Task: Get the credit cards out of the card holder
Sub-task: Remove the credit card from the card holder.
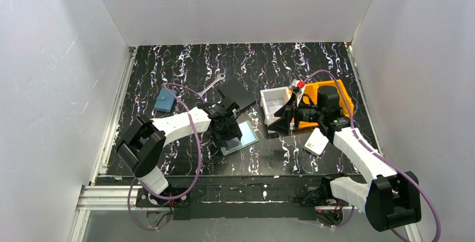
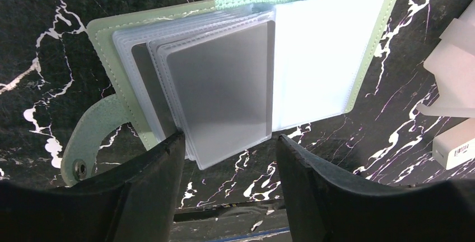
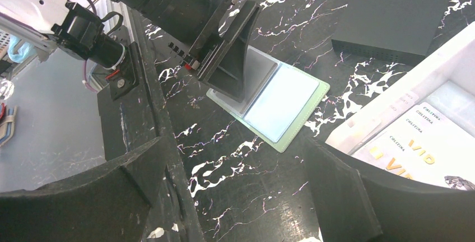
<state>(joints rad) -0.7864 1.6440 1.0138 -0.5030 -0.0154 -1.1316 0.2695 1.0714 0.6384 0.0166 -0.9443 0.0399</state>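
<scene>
Table (image 1: 168,57), black with white marbling, carries everything, walled in white on three sides. The left arm (image 1: 173,124) reaches toward its middle; the right arm (image 1: 358,147) angles in from the near right. At the far right stands an orange bin (image 1: 341,99), with a white box (image 1: 273,101) just to its left and a black square plate (image 1: 238,92) left of that.

The card holder (image 1: 246,135) lies open and flat near the table's middle, nearer than the plate, mint cover down and clear sleeves fanned upward (image 2: 330,51). The left gripper (image 2: 227,141) hangs over its near edge, jaws partly apart and straddling the sleeve stack, one tip at each side of it. Whether they pinch it I cannot tell.

The right gripper (image 3: 234,147) hovers beside the white box, jaws spread wide, nothing between them.

A blue pouch (image 1: 164,100) lies far left, and a wrench (image 1: 213,84) just beyond the plate's left corner.

The holder's strap (image 2: 84,141), with its snap, lies flat on the table.

Credit cards sit in the white box; the top sleeve (image 2: 224,91) looks grey.
</scene>
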